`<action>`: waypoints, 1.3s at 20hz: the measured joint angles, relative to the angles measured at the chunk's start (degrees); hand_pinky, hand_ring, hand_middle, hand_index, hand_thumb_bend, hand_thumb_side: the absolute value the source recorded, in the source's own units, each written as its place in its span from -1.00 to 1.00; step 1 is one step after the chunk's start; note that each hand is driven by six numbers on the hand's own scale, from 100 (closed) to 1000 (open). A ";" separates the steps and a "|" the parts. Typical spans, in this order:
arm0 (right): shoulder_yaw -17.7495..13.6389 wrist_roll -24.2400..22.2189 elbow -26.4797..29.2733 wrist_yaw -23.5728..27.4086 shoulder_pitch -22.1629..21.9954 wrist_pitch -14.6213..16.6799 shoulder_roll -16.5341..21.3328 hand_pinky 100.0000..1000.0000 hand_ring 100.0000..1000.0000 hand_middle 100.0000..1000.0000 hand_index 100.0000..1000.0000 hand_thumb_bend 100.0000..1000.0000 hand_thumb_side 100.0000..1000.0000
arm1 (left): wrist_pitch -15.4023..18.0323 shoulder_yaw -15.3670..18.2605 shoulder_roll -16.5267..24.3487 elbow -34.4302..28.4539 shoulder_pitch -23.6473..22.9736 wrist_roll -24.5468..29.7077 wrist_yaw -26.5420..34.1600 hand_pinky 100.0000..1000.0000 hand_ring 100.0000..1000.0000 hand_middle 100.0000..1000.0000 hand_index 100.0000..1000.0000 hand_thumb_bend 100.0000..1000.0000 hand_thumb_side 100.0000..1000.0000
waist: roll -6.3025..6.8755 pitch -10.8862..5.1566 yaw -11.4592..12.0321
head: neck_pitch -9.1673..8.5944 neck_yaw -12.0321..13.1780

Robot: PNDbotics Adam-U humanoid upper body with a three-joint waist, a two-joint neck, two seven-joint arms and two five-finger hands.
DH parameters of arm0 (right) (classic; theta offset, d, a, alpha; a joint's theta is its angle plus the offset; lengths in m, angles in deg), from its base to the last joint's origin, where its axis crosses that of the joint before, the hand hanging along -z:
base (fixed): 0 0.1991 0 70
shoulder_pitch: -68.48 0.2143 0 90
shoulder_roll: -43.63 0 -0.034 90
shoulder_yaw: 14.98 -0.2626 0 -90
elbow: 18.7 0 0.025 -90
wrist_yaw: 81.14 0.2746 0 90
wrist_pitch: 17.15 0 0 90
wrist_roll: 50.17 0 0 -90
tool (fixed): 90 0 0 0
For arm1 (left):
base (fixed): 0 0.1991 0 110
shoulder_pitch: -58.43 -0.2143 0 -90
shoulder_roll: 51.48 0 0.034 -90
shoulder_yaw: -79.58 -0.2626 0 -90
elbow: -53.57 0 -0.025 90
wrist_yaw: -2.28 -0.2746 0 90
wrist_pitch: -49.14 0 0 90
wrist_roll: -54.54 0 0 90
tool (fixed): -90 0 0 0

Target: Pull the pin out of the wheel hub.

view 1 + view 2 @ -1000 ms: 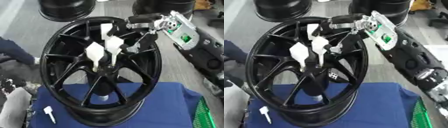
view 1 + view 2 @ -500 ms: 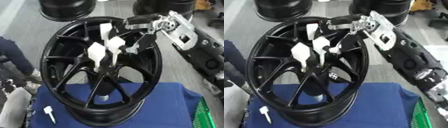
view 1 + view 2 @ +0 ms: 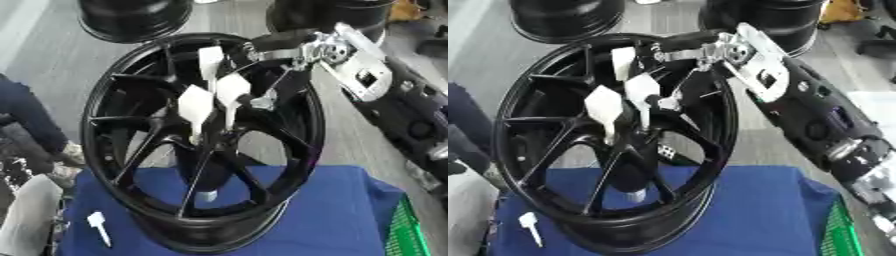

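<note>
A black wheel hub (image 3: 293,150) stands tilted on a blue cloth (image 3: 332,210). Three white pins with flat heads stick out near its middle: one high (image 3: 210,59), one left (image 3: 194,106), one right (image 3: 233,91). Another white pin (image 3: 98,225) lies loose on the cloth at the lower left. My right hand (image 3: 750,55) reaches in from the upper right over the rim's top. Its fingers are spread: a black one lies along the rim beside the high pin, and a thin fingertip (image 3: 668,103) is at the right pin's edge. No finger is closed round a pin.
Two more black wheels (image 3: 131,20) (image 3: 325,12) stand on the grey floor behind. A green basket (image 3: 408,234) is at the lower right corner. A dark blue sleeve or leg (image 3: 31,117) and a pale grey shape (image 3: 26,217) are at the left edge.
The whole picture has not shifted, so the camera stayed still. My right hand stays at the rim's top with its fingertip by the right pin; no pin has come out.
</note>
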 measured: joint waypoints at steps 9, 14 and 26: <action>-0.30 0.56 -1.02 -0.13 0.13 0.56 -0.49 0.58 0.43 -0.25 -0.16 -1.00 -0.69 | -0.04 -0.01 0.00 0.00 0.22 0.05 0.21 0.40 0.07 0.05 0.24 -0.36 0.42 | 0.00 0.01 0.22 | 0.00 0.00; -0.38 0.92 -2.11 1.50 0.17 0.92 -0.58 0.52 0.30 -0.41 -0.31 -1.00 -0.72 | -0.08 -0.01 0.00 0.00 0.27 0.08 0.23 0.40 0.07 0.05 0.24 -0.36 0.42 | 0.01 0.02 0.23 | 0.00 -0.01; -1.56 -0.19 -3.99 12.12 0.55 -0.23 -0.72 0.41 0.15 -0.52 -0.39 -1.00 -0.78 | -0.10 -0.01 0.00 0.00 0.27 0.11 0.23 0.40 0.07 0.05 0.24 -0.36 0.42 | 0.04 0.02 -0.13 | 0.00 0.00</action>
